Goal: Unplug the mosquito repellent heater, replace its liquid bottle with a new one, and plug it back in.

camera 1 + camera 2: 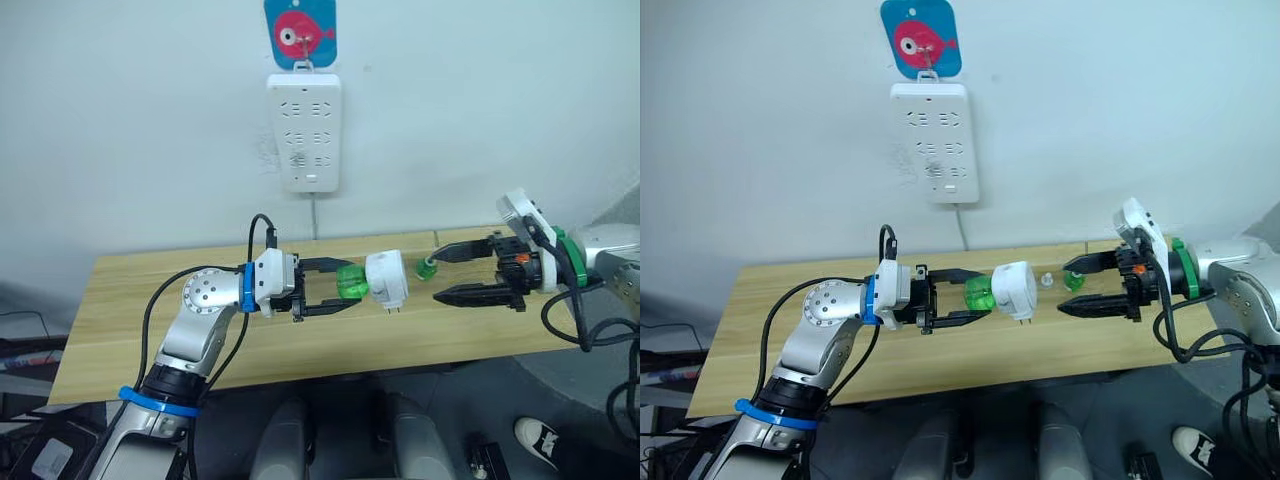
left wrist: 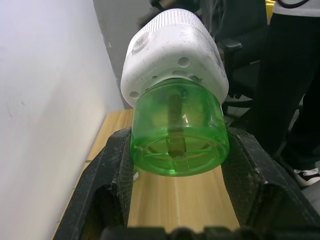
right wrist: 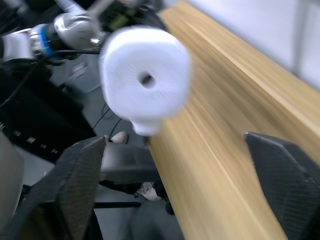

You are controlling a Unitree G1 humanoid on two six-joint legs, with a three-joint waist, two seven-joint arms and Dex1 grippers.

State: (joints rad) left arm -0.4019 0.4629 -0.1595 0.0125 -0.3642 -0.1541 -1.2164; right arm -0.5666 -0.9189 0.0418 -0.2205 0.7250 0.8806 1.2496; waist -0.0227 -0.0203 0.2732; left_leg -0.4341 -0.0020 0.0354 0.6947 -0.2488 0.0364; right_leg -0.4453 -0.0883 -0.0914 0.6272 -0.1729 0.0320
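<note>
Gripper work first: the left gripper [image 1: 325, 290] is clamped on the green liquid bottle [image 1: 351, 282], which is seated in the mosquito repellent heater [image 1: 387, 279], both held above the wooden bench [image 1: 120, 300]. Opposite, the right gripper [image 1: 450, 272] is spread wide, facing the heater's vented front with nothing grasped. Behind, a white power strip [image 1: 304, 130] is seen on the wall. A second small green bottle [image 1: 427, 268] is seen just beside the right gripper's upper finger.

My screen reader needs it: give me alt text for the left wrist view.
The left gripper holds a green liquid bottle between its two black fingers, with the white mosquito repellent heater attached at its far end. Below lies a wooden table, beside a white wall.
</note>
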